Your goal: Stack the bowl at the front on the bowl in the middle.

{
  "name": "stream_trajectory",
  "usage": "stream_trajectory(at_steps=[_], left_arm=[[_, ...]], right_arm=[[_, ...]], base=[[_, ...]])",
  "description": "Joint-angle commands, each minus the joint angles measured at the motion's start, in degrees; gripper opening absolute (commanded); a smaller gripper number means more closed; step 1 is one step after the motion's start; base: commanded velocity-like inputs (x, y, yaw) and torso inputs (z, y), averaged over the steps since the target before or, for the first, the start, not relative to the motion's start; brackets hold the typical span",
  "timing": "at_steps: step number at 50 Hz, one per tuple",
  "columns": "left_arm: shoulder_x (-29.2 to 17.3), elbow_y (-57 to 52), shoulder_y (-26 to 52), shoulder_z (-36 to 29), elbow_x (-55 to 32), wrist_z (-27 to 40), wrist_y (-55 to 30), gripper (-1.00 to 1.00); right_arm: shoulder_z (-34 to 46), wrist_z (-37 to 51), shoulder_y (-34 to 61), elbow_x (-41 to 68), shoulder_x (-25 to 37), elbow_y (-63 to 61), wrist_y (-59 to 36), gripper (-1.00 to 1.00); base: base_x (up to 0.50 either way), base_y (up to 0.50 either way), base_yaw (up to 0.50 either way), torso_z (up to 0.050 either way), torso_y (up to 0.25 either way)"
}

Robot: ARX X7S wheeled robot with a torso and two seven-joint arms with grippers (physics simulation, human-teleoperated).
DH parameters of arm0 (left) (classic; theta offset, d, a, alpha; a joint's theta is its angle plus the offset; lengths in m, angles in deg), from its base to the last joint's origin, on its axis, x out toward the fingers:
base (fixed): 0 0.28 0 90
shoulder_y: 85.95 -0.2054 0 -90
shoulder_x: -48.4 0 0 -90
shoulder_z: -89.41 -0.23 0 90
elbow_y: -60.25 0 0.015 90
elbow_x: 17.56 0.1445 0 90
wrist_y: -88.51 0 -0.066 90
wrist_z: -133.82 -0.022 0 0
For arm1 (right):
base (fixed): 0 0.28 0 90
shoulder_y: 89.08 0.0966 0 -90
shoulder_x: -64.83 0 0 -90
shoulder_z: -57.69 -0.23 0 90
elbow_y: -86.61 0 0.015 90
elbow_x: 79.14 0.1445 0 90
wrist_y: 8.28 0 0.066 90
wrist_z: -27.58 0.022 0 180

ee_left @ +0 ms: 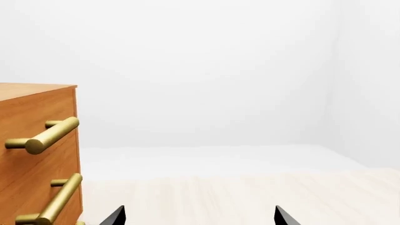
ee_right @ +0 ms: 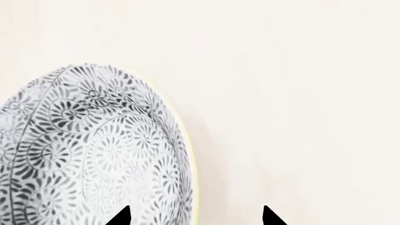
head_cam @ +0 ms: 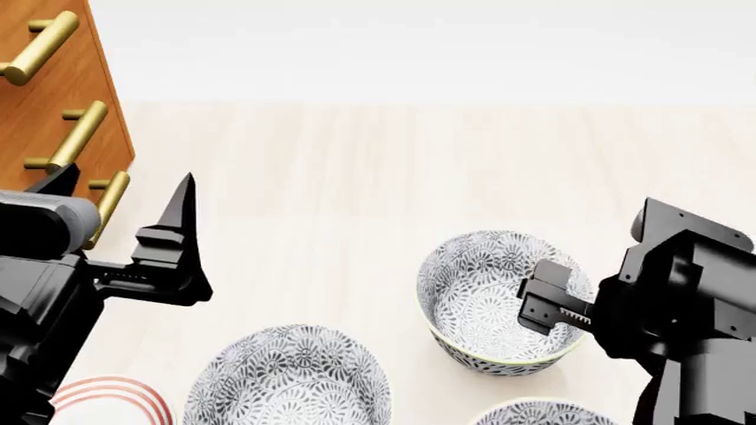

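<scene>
Three look-alike white bowls with grey floral print show in the head view. The farthest one, which I take as the bowl at the front (head_cam: 490, 292), stands right of centre, and my right gripper (head_cam: 553, 299) hovers over its right rim. In the right wrist view this bowl (ee_right: 93, 150) fills the left side. The right gripper (ee_right: 195, 218) is open, with the yellow-green rim between its fingertips and nothing held. The bowl in the middle (head_cam: 289, 376) sits nearer, at lower centre. My left gripper (head_cam: 124, 190) is open and empty, raised at the left; the left wrist view (ee_left: 201, 216) shows only floor between its fingers.
The third bowl (head_cam: 537, 413) is partly cut off at the bottom right, beside my right arm. A red-ringed plate (head_cam: 109, 398) lies at the bottom left. A wooden drawer cabinet (head_cam: 53, 97) with brass handles (ee_left: 47, 136) stands at the far left, close to my left gripper.
</scene>
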Motion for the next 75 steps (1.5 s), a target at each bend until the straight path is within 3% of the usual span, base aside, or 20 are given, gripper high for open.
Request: stream_trajectory(at_steps=[1, 17, 18, 41, 61, 75], left_arm=[[-0.3, -0.2, -0.3, -0.4, -0.2, 0.2, 0.1, 1.0], [-0.6, -0.2, -0.2, -0.6, -0.8, 0.6, 0.2, 1.0], [-0.6, -0.1, -0.2, -0.6, -0.7, 0.6, 0.3, 1.0], [-1.1, 0.4, -0.2, -1.0, -1.1, 0.8, 0.9, 1.0], [-1.4, 0.1, 0.3, -0.5, -2.6, 1.3, 0.3, 1.0], [-1.6, 0.2, 0.6, -0.4, -3.4, 1.5, 0.2, 1.0]], right_arm=[[-2.9, -1.4, -1.2, -4.0, -0.9, 0.1, -0.1, 1.0], [-3.8, -1.8, -1.3, -6.1, -1.4, 0.1, 0.5, 1.0], [-3.8, -1.7, -1.4, -6.2, -1.3, 0.1, 0.7, -1.0], [-4.9, -0.8, -1.3, -6.6, -1.2, 0.1, 1.8, -1.0], [-6.4, -2.7, 5.9, -5.8, -0.3, -0.6, -3.1, -1.0], [-7.6, -3.4, 1.4, -4.0, -1.5, -25.9, -21.8, -1.0]], base=[[0.0, 0.0, 0.0, 0.0, 0.0], [0.0, 0.0, 0.0, 0.0, 0.0], [0.0, 0.0, 0.0, 0.0, 0.0], [0.0, 0.0, 0.0, 0.0, 0.0], [0.0, 0.0, 0.0, 0.0, 0.0], [0.0, 0.0, 0.0, 0.0, 0.0]])
